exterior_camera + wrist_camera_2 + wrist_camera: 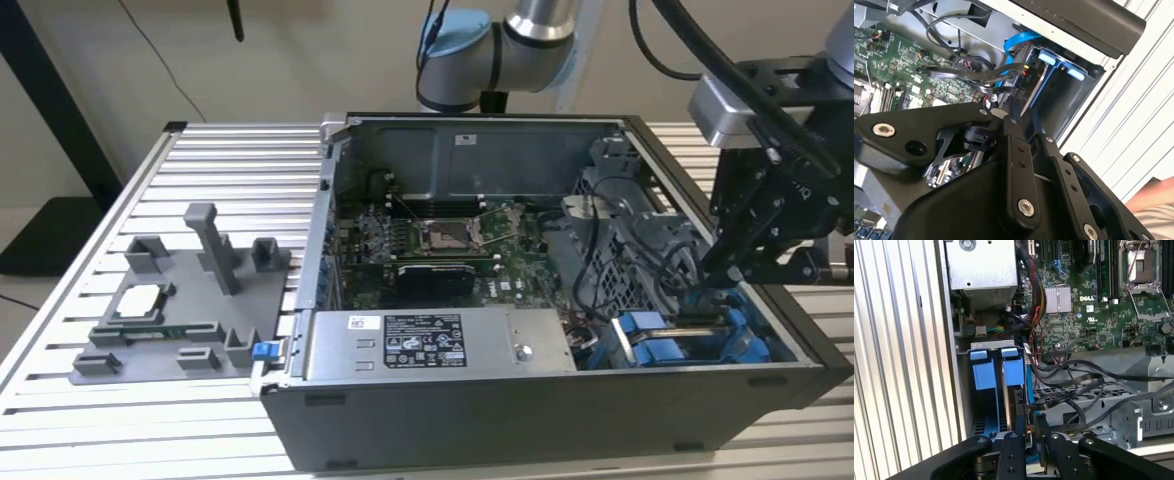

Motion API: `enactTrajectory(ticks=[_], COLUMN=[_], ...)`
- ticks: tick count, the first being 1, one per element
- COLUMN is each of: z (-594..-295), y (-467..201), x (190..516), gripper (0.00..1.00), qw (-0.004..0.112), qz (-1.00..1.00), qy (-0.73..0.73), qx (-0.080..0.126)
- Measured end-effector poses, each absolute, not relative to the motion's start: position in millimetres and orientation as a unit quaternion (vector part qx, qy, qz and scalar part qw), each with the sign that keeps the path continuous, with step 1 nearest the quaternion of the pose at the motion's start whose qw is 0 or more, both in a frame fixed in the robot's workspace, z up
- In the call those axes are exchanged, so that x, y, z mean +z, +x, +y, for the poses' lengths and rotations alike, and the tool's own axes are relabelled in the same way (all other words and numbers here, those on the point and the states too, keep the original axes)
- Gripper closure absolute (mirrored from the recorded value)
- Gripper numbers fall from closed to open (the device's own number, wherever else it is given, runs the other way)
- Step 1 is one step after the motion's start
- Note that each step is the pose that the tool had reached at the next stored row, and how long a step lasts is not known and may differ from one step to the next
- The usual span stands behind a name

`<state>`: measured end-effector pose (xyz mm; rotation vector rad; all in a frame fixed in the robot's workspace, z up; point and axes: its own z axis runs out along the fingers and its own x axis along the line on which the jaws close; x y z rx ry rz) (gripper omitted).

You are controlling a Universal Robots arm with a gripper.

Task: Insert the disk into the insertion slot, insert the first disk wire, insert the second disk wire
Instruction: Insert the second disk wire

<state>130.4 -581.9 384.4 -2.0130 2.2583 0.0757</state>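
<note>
Exterior view: open computer case [534, 400] on a slatted aluminium table [80, 300]. The gripper [727, 275] hangs over the case's corner at the exterior view's right, fingertips down at the insertion slot [694, 340], the grey bay with bright blue clips. The silver power-supply box [441, 345] sits beside the bay, toward the exterior view's left. Whether the disk is seated cannot be judged from here.

Second wrist view: the gripper [1015, 107] has its fingers [1016, 165] drawn close together at the bay mouth, tips just by a wire connector with red and yellow leads [1026, 70]. A thin plate edge, probably the disk [1036, 90], stands on edge between the blue tabs [1046, 57].

First wrist view: the gripper [1026, 427] is nearly closed, tips meeting at the black wires [1069, 382] that run from the motherboard [1089, 315] into the bay (grip on the connector itself is hidden, so I cannot confirm a hold). The blue carrier [1014, 372] sits down in the slot.

Handling judgement: the wire is light and limp, the plug small, stiff and fragile at its pins. Best held by the plug body, not the cable.
</note>
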Motion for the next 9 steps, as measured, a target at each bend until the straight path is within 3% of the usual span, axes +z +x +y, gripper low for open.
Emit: enactTrajectory(ticks=[9], z=[-581.9], y=[130.4], x=[388.7], gripper=[0.0], qw=[0.058], qz=[0.745], qy=[-0.664], qx=[0.025])
